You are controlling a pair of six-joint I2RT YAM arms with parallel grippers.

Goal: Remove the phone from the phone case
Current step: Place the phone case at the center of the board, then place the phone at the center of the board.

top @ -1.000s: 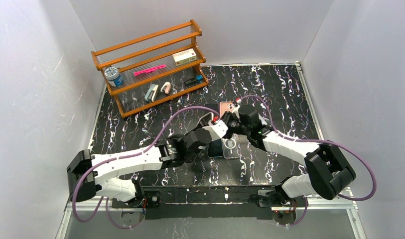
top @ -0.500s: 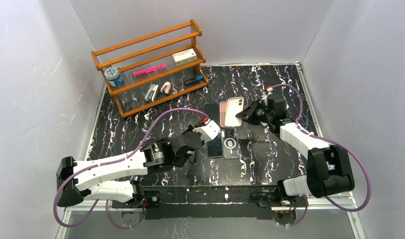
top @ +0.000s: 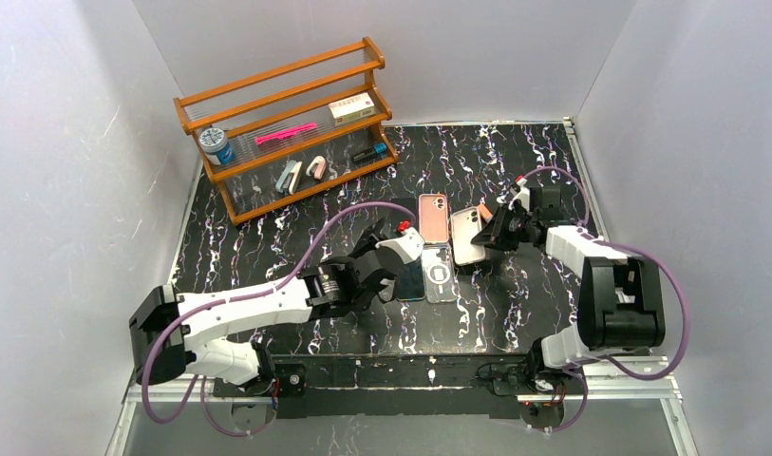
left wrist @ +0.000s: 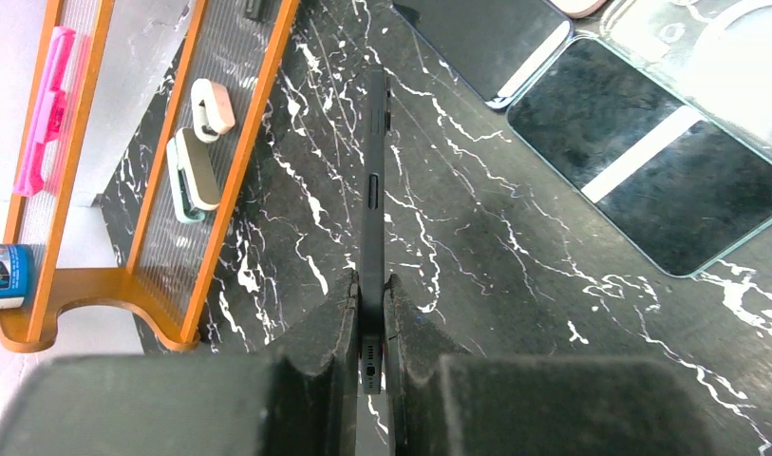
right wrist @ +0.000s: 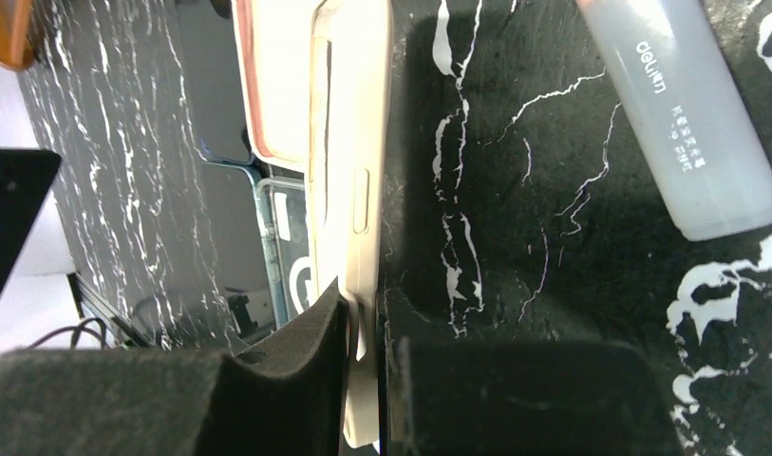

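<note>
Right gripper point(right wrist: 363, 323) is clamped on one end of the cream phone point(right wrist: 353, 142) case, held on edge, long axis running straight ahead of the jaws. Pink case point(top: 433, 217) lies flat just left. Left gripper point(left wrist: 370, 304) pinches a black slab point(left wrist: 374, 190).

Only a corner of the clear case point(left wrist: 743, 66) shows in the left wrist view, cut by the top and right edges. Left of it a black phone point(left wrist: 373, 190) is seen edge-on, faces unseen, its near end buried between the pads of the left gripper point(left wrist: 370, 296). In the right wrist view, right of the clear case, the cream phone case point(right wrist: 358, 171) is edge-on too. Its lower end vanishes between the pads of the right gripper point(right wrist: 365, 332), and whether a phone sits inside cannot be told. Farther right, a white tube point(right wrist: 681, 114) is clipped at the top edge.
</note>
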